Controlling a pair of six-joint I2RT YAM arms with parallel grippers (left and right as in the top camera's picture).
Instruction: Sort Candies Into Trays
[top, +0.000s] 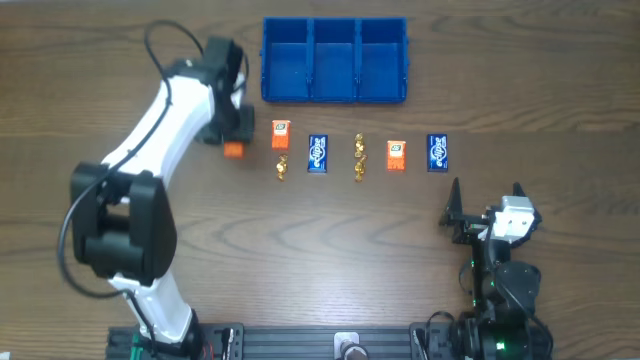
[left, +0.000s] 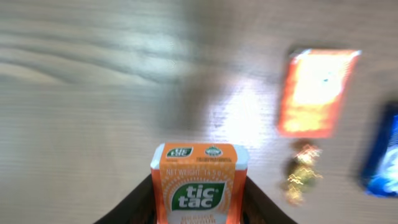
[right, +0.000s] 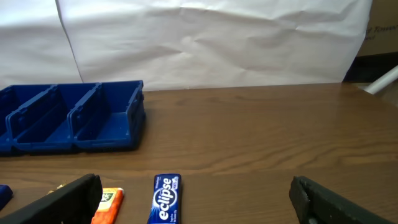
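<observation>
- None of the candies sits in the tray (top: 334, 99) as I read it from here: its three compartments look bare, so the sorting has barely begun.
- One piece is in hand. The left gripper (top: 232, 140) is pinching the held orange box (left: 199, 186), one finger pressed to each narrow side, just off the left end of the row and a little short of the tray's near-left corner.
- From the blurred table (top: 560, 60) beneath it in the left wrist view, I judge the box to be lifted clear of the wood rather than resting on it.
- Its long axis runs along the fingers. One short end pokes out past the fingertips, and the printed face is turned toward the wrist camera.
- Left to sort, lying in a row parallel to the tray's long side:
  - two loose orange boxes (top: 282, 133) (top: 396, 155)
  - two blue packs (top: 318, 153) (top: 437, 152)
  - gold-wrapped sweets (top: 359, 158) in two small clusters, the other at (top: 282, 168)
- The loose orange boxes and blue packs lie flat, with their long axes pointing from the arm bases toward the tray, square to the row.
- The right gripper (top: 486, 186) has its fingers spread wide and nothing between them. It sits close to its base, nearer the arm bases than the right-hand blue pack and apart from it.
- By my reckoning, the next step is carrying the held box over a compartment, and every other piece awaits its turn.
</observation>
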